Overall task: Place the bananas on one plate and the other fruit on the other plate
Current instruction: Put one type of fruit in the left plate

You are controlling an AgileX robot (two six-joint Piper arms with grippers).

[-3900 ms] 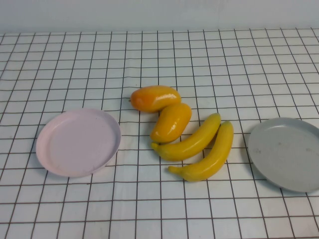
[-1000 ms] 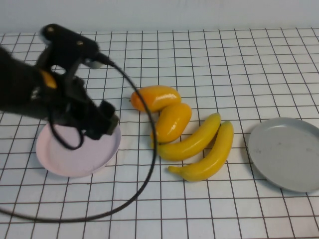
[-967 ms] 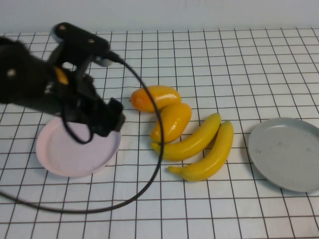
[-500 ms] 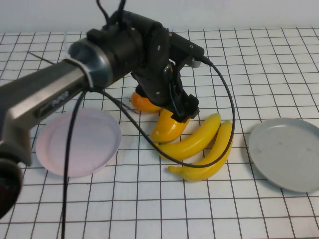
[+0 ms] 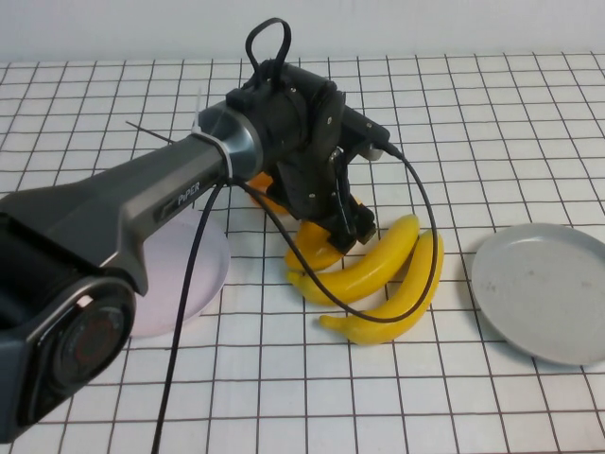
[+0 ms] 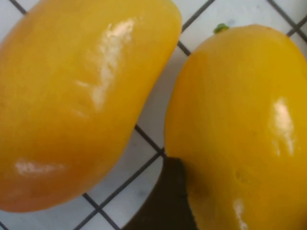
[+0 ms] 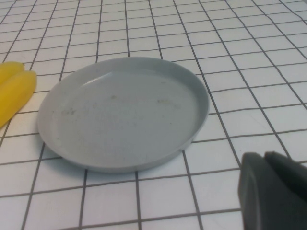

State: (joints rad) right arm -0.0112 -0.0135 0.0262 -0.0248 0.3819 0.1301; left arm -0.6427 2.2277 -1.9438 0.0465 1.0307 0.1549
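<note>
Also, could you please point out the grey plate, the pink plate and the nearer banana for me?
grey plate [image 7: 120, 115], right wrist view, bare middle of its dish.
pink plate [image 5: 189, 274], high view, visible right part.
nearer banana [image 5: 406, 298], high view, mid-body.

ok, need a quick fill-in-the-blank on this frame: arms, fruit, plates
1. The left gripper hangs over the two ____, its jaws open.
2. The grey plate holds ____ fruit.
3. The two bananas lie between the mangoes and the ____ plate.
4. The right gripper, jaws shut, sits near the ____ plate.

Missing: mangoes; no; grey; grey
</note>
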